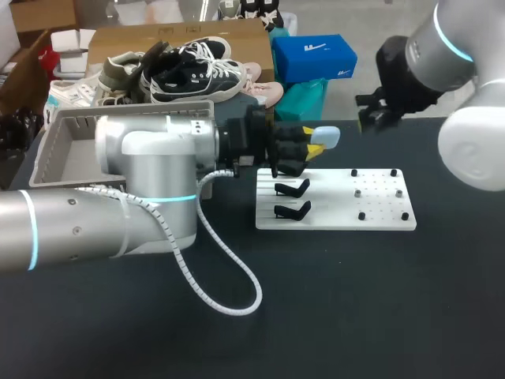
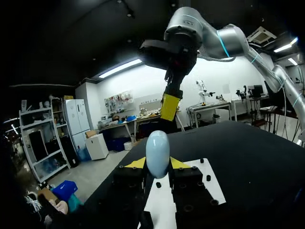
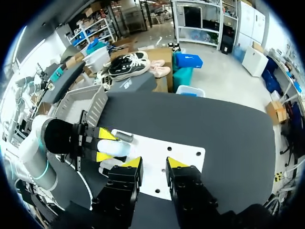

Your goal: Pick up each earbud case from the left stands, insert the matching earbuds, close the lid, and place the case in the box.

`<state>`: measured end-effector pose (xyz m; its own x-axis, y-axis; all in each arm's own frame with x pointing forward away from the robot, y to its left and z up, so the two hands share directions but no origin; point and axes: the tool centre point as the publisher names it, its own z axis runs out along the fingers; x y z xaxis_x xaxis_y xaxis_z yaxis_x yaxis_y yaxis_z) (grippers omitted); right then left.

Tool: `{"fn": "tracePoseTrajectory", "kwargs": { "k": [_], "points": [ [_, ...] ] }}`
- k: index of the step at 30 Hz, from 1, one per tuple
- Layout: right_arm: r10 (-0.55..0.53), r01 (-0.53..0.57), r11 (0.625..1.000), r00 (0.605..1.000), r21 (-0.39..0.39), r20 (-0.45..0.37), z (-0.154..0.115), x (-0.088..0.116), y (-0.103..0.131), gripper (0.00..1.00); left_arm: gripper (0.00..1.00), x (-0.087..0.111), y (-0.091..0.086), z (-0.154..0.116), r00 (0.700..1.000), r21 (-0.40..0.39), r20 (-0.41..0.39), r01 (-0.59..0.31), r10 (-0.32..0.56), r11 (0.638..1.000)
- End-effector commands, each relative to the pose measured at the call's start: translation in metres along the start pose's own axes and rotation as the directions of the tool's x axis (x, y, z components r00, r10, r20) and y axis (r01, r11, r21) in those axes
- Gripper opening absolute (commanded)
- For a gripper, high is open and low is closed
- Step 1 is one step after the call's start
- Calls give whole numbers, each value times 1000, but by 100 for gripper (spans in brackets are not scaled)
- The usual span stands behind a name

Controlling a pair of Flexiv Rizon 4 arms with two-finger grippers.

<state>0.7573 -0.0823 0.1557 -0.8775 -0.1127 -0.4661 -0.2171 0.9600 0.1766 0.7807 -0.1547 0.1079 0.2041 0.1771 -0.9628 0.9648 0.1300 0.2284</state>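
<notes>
Earbud case [image 1: 326,136], pale blue, is clamped between the fingers of the left gripper [image 1: 314,142] over the left end of the white board [image 1: 379,213]. Farther back, the right gripper [image 3: 153,162] hangs with fingers apart near the worktop's [image 1: 355,316] far edge. The grey box [image 1: 71,150] sits at its far left corner.

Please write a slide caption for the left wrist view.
Left jaws shut on pale blue earbud case near the white board.
</notes>
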Motion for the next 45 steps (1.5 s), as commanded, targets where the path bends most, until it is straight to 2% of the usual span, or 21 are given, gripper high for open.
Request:
{"fn": "tracePoseTrajectory", "kwargs": {
  "k": [1,4,7,8,10,12,17,20,24,28,35,38,41,45],
  "points": [
    [34,-36,999,996,17,86,-11,19,-9,29,0,-17,-8,-50,998,-84,-50,-31,27,996],
    [61,-64,998,995,30,79,-12,25,-13,29,0,-23,-5,-94,993,-163,-108,-67,50,984],
    [73,-75,996,995,37,74,-12,27,-15,28,0,-32,-6,-124,985,-220,-164,-95,59,971],
    [75,-78,996,994,38,73,-11,28,-15,28,0,-35,-8,-137,977,-244,-205,-107,56,964],
    [79,-82,996,994,39,71,-10,29,-13,28,0,-38,-11,-154,972,-275,-229,-117,53,954],
    [81,-84,996,994,40,67,-8,29,-12,27,0,-41,-14,-172,955,-304,-296,-126,33,944],
    [81,-83,996,995,38,57,-2,28,-7,27,0,-43,-11,-201,935,-336,-354,-134,7,932],
    [82,-83,996,996,36,48,2,27,-6,27,0,-44,-2,-215,918,-346,-396,-140,-9,928],
    [82,-83,996,996,36,38,6,26,-6,25,0,-40,11,-230,911,-369,-412,-132,-35,920],
    [88,-89,995,996,35,27,10,27,-8,24,0,-21,26,-243,902,-391,-423,-95,-87,916],
    [97,-97,994,995,51,2,16,32,-12,24,0,23,47,-240,876,-395,-445,-3,-188,919],
    [104,-104,993,994,56,-12,19,35,-14,24,0,46,52,-237,859,-397,-457,36,-232,917],
    [110,-109,992,994,60,-19,21,37,-16,23,0,64,55,-234,856,-401,-447,67,-259,914],
    [118,-116,991,993,65,-26,23,39,-19,22,0,82,57,-234,843,-417,-443,106,-303,903]
  ]
}}
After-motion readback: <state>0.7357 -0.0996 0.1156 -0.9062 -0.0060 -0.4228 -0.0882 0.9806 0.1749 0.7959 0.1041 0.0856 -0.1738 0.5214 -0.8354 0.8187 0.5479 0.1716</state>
